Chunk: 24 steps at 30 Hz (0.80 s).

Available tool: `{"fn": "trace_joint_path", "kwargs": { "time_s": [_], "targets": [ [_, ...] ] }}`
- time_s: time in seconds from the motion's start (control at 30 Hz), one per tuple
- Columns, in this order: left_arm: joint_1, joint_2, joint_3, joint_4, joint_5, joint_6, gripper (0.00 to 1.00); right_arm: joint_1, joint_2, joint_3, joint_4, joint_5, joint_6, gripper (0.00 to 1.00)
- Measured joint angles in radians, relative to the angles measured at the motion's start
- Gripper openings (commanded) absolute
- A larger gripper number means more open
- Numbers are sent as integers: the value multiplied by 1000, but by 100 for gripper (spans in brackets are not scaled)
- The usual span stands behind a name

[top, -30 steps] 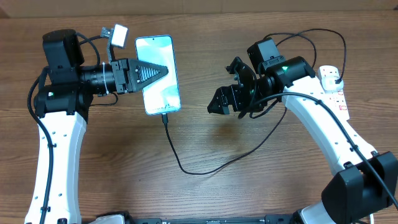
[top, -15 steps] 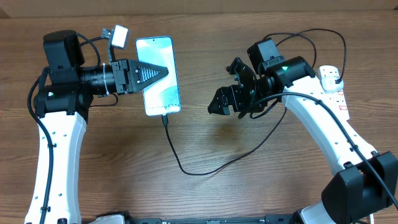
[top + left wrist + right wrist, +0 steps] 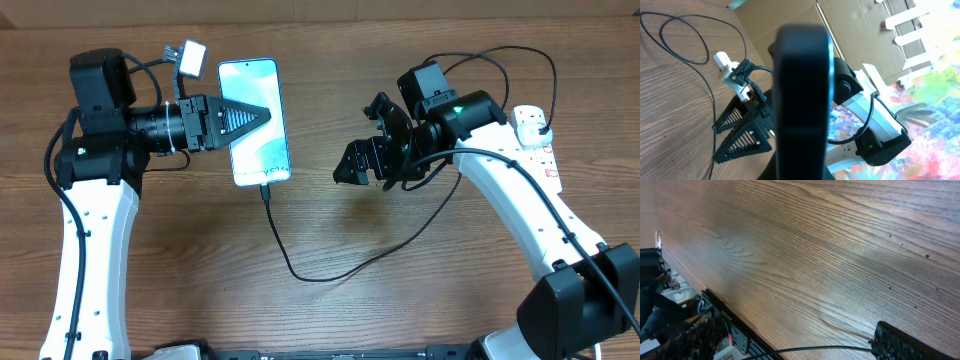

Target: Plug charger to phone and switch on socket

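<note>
The phone, its light blue screen lit and facing up, is at the upper left in the overhead view. My left gripper reaches in from the left and is shut on it. In the left wrist view the phone fills the middle as a dark slab. The charger's tip sits at the phone's near end, and its black cable loops across the table towards the right. My right gripper hangs open to the right of the phone, holding nothing. The cable passes below its fingers. The white socket lies at the far right, partly behind the right arm.
A white plug sits in the socket's far end, and the cable arcs behind the right arm. A small white camera is mounted on the left arm's wrist. Bare wooden table lies along the near side.
</note>
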Motion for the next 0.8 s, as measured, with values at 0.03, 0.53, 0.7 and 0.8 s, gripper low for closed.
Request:
{"fn": "trace_joint_path", "kwargs": {
  "time_s": [0.03, 0.53, 0.7, 0.8],
  "targets": [
    [0, 0, 0, 0, 0, 0, 5, 0, 0, 0, 0, 0, 0, 98],
    [0, 0, 0, 0, 0, 0, 4, 0, 0, 0, -7, -1, 0, 100],
    [0, 0, 0, 0, 0, 0, 4, 0, 0, 0, -8, -1, 0, 100],
    [0, 0, 0, 0, 0, 0, 4, 0, 0, 0, -7, 0, 0, 100]
  ]
}}
